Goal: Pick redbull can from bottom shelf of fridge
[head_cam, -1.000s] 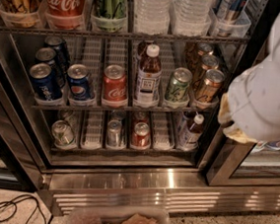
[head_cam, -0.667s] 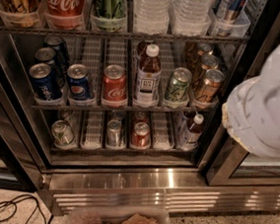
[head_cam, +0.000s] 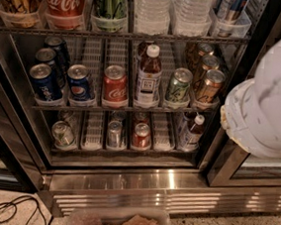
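Redbull can (head_cam: pixel 114 133) on bottom shelf (head_cam: pixel 93 133), end effector (head_cam: pixel 240 119) at right

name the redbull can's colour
The redbull can is mostly silver, camera view; gripper in view, arm at right.

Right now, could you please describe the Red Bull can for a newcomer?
Left of the white arm, whose gripper is in view, find the bottom shelf of the fridge. The redbull can stands between a wider silver can and a red can. It is the slim silver one.
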Robot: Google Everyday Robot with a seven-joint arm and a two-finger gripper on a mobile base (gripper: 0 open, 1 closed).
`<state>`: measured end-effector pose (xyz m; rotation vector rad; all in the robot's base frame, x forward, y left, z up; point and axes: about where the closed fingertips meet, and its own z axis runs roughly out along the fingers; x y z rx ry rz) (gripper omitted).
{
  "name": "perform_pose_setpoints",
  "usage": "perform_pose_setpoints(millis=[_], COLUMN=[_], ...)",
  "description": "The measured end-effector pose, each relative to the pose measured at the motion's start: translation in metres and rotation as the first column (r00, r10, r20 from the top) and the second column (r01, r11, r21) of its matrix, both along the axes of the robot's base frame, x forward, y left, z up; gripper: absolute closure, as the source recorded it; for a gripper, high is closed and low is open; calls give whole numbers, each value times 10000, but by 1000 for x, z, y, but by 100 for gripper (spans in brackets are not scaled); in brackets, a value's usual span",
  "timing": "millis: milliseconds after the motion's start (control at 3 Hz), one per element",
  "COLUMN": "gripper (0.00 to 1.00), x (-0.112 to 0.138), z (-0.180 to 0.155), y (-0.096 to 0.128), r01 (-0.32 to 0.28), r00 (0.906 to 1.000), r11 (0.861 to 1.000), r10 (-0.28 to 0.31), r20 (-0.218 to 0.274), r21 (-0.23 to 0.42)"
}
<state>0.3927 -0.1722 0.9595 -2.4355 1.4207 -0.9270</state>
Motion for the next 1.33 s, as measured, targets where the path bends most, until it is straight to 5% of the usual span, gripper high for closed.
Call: perform_pose_setpoints(millis=[333,667,1000,1333], gripper=[100,100,100,100], x=[10,31,44,42], z=[-7,-49,-113,-163], y=[-2,1,10,19], r01=[-977,-3059,-4360,-4929], r00=[9938,9425,8771,8322], r11=[9881,8751,7581,7108], r10=[1032,3340,4787,5535], r20=[411,107,-402,-334], r21=[-1187,-3749,-4849,-5018])
